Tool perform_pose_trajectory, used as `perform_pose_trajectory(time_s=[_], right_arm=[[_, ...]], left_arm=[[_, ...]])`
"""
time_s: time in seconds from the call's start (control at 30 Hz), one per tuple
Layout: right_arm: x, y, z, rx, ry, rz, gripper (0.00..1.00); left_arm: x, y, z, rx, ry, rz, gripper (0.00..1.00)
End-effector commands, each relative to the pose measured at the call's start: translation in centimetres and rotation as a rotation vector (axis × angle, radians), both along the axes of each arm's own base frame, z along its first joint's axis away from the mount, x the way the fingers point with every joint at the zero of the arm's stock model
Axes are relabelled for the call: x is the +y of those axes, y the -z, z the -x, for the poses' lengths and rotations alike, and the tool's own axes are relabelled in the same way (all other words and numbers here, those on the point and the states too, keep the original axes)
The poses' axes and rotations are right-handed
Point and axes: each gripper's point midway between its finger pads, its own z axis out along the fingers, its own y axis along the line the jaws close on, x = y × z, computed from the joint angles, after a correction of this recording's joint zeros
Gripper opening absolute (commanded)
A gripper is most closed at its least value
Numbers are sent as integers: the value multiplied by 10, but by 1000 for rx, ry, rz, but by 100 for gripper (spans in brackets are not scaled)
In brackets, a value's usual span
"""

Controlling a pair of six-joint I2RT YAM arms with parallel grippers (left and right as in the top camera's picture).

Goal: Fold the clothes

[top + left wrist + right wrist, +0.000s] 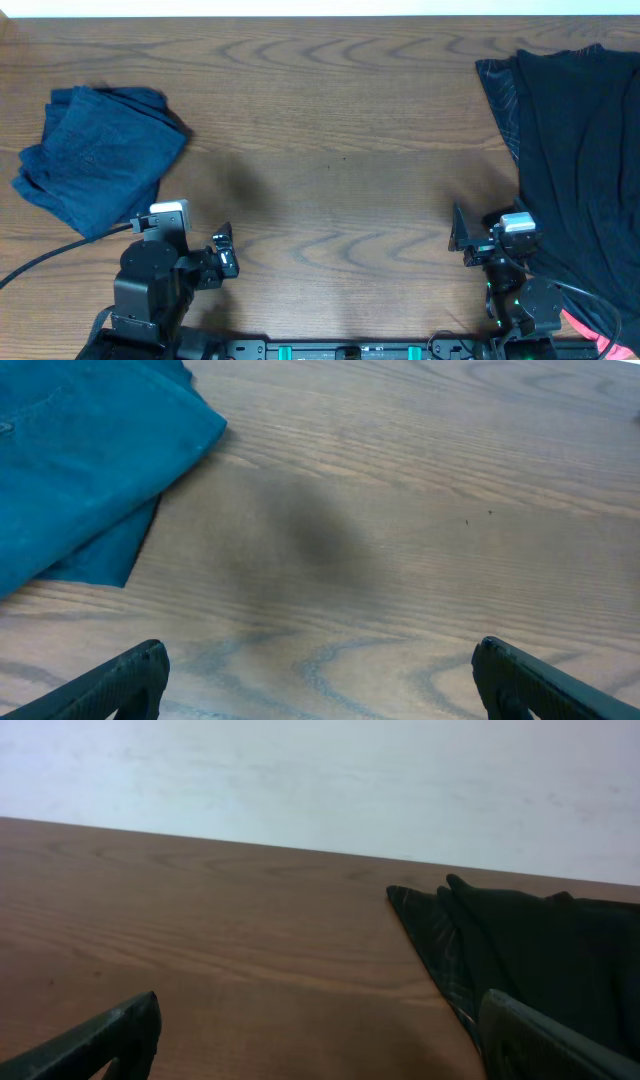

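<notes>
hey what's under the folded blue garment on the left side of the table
Only the wooden table shows around the blue garment; its own folded layers stack beneath the top. Whether anything lies beneath cannot be seen, since the cloth covers it.

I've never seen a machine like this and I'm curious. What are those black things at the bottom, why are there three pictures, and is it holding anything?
Those black things are two robot arms sitting at a wooden table. Each arm ends in a claw with two fingers. One picture looks down from above. The other two come from small cameras on the arms' wrists, so you see each claw's own finger tips at the bottom corners. The left claw and the right claw are both open and hold nothing. On the table lie clothes: a blue cloth bundle, already folded up, on the left, and a big dark pile on the right, not yet folded. The middle of the table is bare wood.
</notes>
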Motion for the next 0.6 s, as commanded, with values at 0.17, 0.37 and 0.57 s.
perform_pose_trajectory(time_s=[0.17, 0.37, 0.57], right_arm=[[5, 2, 1, 4, -22, 14, 99], [5, 2, 1, 4, -22, 14, 99], [5, 2, 1, 4, -22, 14, 99]], left_arm=[[2, -1, 1, -4, -15, 0, 98], [8, 4, 5, 18, -29, -14, 98], [32, 29, 0, 55, -165, -1, 98]])
